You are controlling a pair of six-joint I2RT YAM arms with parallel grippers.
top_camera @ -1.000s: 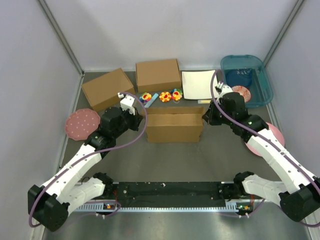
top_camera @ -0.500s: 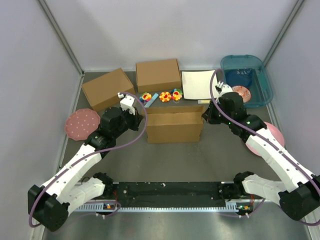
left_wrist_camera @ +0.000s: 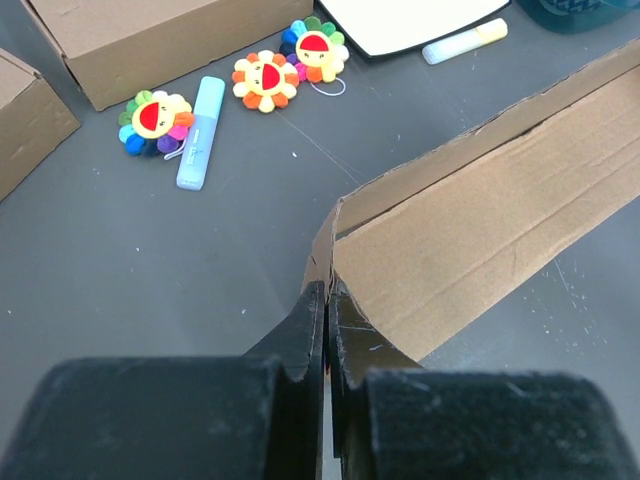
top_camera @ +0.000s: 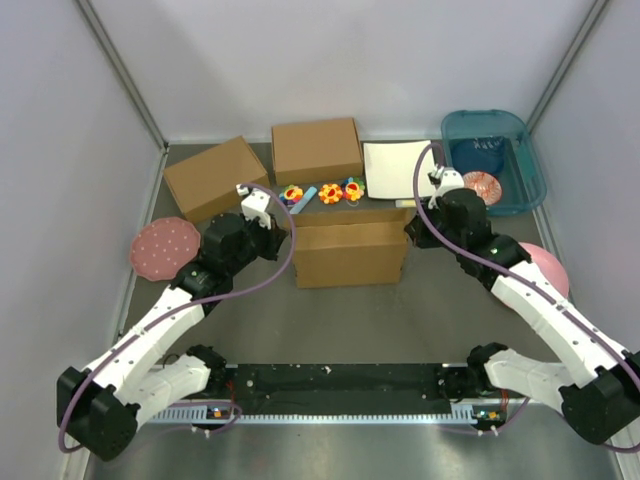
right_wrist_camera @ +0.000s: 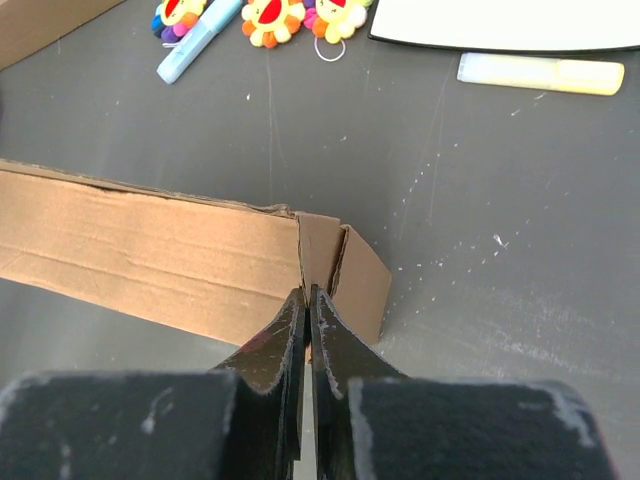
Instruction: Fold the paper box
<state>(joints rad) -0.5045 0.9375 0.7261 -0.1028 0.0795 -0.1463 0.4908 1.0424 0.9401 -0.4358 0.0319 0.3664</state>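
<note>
Top external: grey table (top_camera: 330, 330) w/ the paper box (top_camera: 350, 252) held up above mid-table betw. the two arms, long side running left-right, a shallow brown cardboard trough w/ its walls up. Left gripper (top_camera: 287, 232) is at the box's left end, right gripper (top_camera: 410, 233) at its right end. Wrist cams show each pair of fingers pressed together at a corner, w/ a thin end flap of cardboard pinched betw. the tips. Behind: one cardboard box (top_camera: 212, 178) back left, a second cardboard box (top_camera: 316, 150) beside it, teal bin (top_camera: 527, 160) back right, white sheet (top_camera: 395, 168) just left of the bin. Pink plate (top_camera: 164, 247) at far left, another pink plate (top_camera: 547, 266) partly under the right arm. Flower toys (top_camera: 330, 192) and a blue marker (top_camera: 305, 195) sit in a row just behind the paper box. Yellow marker (right_wrist_camera: 540, 73) lies near the sheet's edge.
</note>
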